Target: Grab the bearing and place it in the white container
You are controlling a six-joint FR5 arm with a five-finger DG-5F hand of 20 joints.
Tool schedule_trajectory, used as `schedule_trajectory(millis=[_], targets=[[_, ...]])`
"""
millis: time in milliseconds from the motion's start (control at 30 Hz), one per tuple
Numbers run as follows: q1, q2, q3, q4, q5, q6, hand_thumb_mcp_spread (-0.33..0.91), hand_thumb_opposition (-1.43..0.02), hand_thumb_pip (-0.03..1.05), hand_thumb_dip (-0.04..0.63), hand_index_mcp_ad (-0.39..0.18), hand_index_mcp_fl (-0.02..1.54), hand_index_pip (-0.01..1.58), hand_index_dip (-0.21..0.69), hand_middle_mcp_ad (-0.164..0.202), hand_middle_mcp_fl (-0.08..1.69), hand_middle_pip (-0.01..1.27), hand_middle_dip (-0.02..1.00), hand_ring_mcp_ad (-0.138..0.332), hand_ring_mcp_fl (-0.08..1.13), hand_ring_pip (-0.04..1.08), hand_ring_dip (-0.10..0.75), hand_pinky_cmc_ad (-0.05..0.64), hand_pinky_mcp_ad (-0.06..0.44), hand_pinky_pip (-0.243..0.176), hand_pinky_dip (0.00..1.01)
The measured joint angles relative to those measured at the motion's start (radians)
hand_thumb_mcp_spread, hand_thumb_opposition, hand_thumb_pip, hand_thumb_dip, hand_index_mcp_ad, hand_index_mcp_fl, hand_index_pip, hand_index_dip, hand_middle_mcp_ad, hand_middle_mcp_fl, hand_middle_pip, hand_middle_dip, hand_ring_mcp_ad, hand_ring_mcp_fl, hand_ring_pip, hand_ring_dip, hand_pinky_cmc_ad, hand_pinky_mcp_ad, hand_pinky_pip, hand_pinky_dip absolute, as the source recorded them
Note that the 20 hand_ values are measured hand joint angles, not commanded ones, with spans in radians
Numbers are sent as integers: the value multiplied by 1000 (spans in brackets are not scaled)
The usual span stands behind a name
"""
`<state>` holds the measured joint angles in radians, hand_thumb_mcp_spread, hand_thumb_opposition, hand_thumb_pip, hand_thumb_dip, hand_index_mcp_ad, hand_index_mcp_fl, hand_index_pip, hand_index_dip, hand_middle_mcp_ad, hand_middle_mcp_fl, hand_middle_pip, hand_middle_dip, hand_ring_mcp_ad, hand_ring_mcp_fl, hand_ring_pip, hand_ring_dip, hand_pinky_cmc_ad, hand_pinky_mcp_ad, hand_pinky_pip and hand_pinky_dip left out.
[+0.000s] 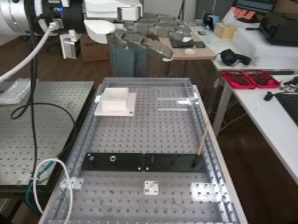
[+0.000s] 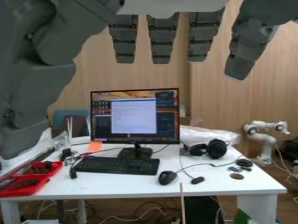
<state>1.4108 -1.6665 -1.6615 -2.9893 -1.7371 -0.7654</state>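
Bearing: I cannot tell where. Smaller nut (image 1: pixel 91 158) leftmost, then larger nut (image 1: pixel 113 158), on the black bar (image 1: pixel 174 162); roundness could cause a mistaken pick. Right of the white container (image 1: pixel 114 103), high up, the hand (image 1: pixel 149 45) hangs relaxed, empty.

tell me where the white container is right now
In the high view, the white container stands at the far left of the perforated bench, beyond the flat black bar.
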Motion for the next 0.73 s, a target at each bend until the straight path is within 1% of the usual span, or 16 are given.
schedule_trajectory(millis=[300, 733], targets=[[-1, -5, 9, -9, -8, -1, 311, -682, 309, 98, -106, 52, 101, 206, 68, -5, 138, 138, 161, 7, 89, 44, 443, 365, -94, 250], [-4, -1, 2, -4, -7, 5, 311, -682, 309, 96, -106, 52, 101, 213, 68, -5, 138, 138, 161, 7, 89, 44, 443, 361, -94, 250]])
